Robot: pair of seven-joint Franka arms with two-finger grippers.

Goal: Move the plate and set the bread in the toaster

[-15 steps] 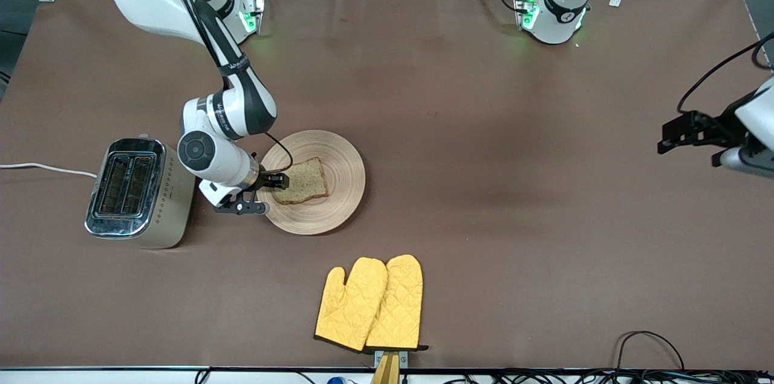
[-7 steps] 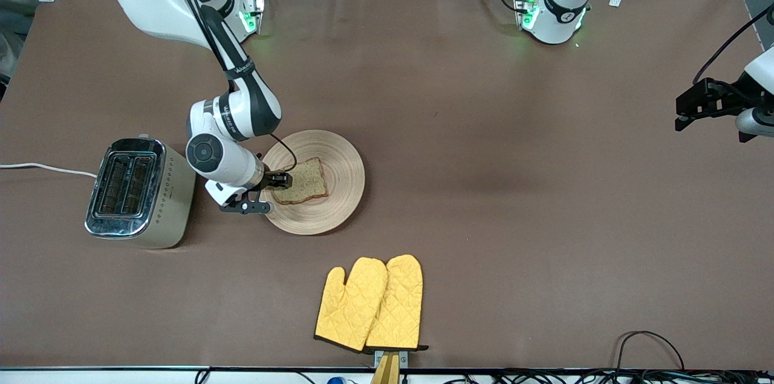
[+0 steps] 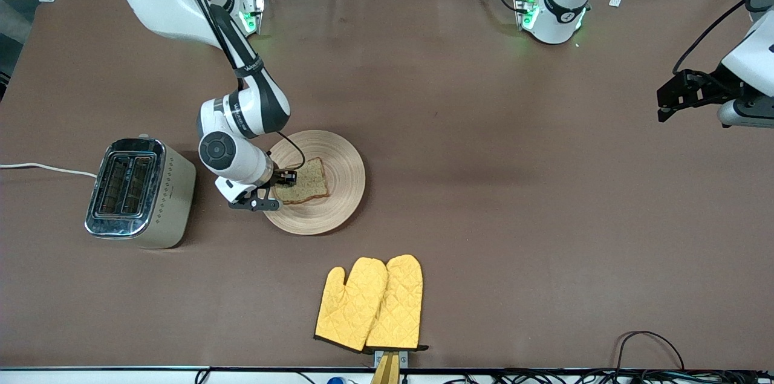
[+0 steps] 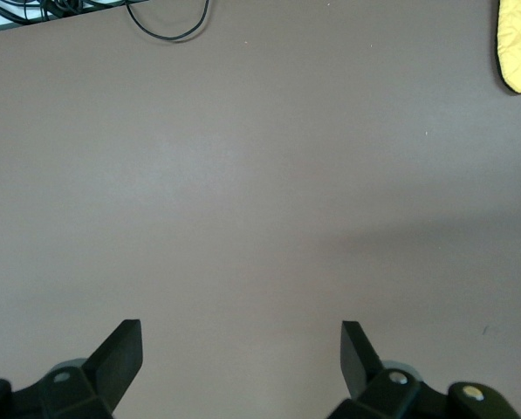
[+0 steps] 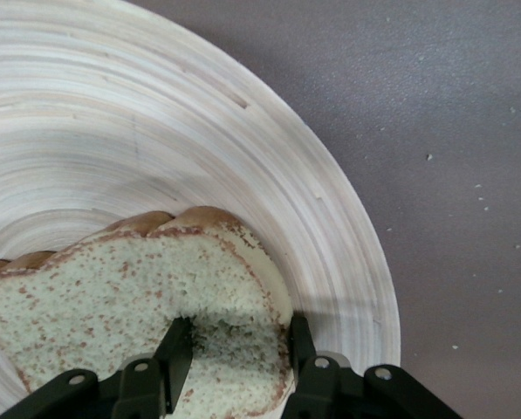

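Note:
The plate (image 3: pixel 346 173) lies on the brown table beside the toaster (image 3: pixel 130 192), toward the right arm's end. The bread (image 3: pixel 308 181) lies flat on the plate. My right gripper (image 3: pixel 288 181) is low at the plate's rim on the toaster's side. In the right wrist view the right gripper (image 5: pixel 238 345) is closing its fingers around a corner of the bread (image 5: pixel 112 288), which rests on the plate (image 5: pixel 155 131). My left gripper (image 3: pixel 668 103) waits, open and empty, in the air at the left arm's end of the table. In the left wrist view the left gripper (image 4: pixel 241 345) shows mostly bare table.
A pair of yellow oven mitts (image 3: pixel 370 304) lies nearer to the front camera than the plate; one tip shows in the left wrist view (image 4: pixel 519 48). The toaster's white cord (image 3: pixel 42 167) runs off the table's end. A black cable (image 4: pixel 164 22) lies at the table's edge.
The right gripper has slid farther onto the plate, over the corner of the bread. The left gripper has shifted a little in the air at its end of the table.

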